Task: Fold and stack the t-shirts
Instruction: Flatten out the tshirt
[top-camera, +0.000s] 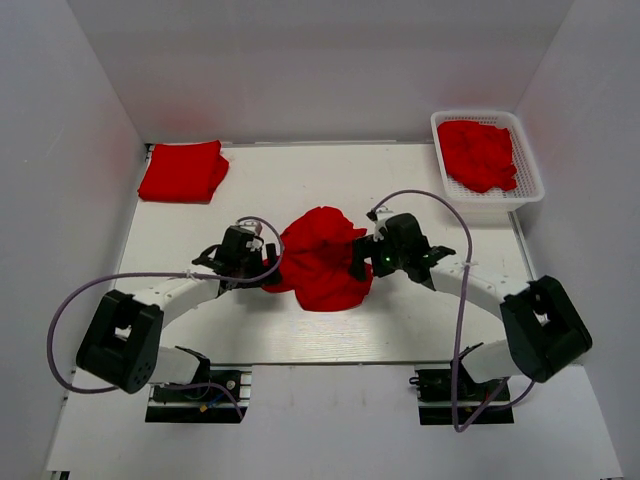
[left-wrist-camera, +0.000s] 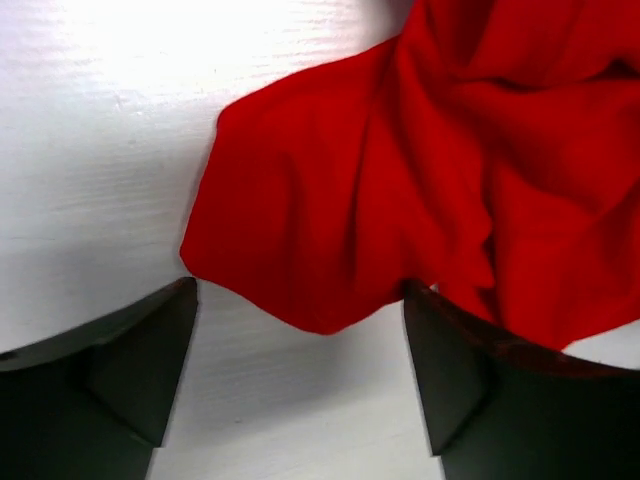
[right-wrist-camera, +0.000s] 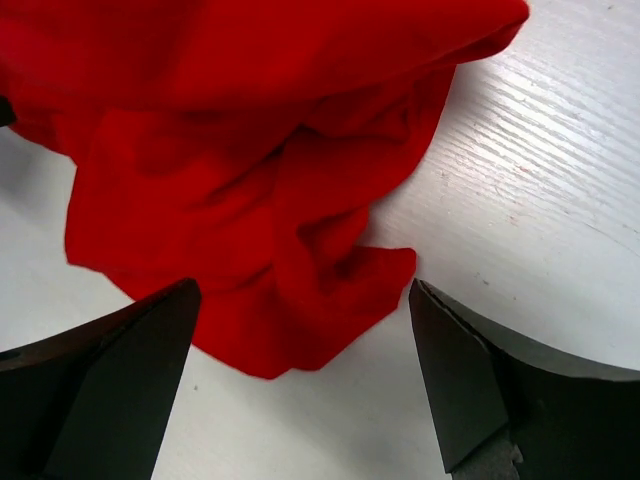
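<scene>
A crumpled red t-shirt (top-camera: 322, 258) lies in a heap mid-table, between the two arms. My left gripper (top-camera: 268, 268) is at its left edge, open, with a fold of the cloth (left-wrist-camera: 330, 270) lying just ahead of the gap between the fingers. My right gripper (top-camera: 358, 262) is at the heap's right edge, also open, and a corner of the shirt (right-wrist-camera: 300, 320) reaches in between its fingers without being pinched. A folded red t-shirt (top-camera: 182, 171) lies at the far left corner. More red t-shirts (top-camera: 480, 154) fill the basket.
The white mesh basket (top-camera: 531, 186) stands at the far right corner of the white table (top-camera: 420, 330). White walls enclose the table on the left, back and right. Purple cables loop from both arms.
</scene>
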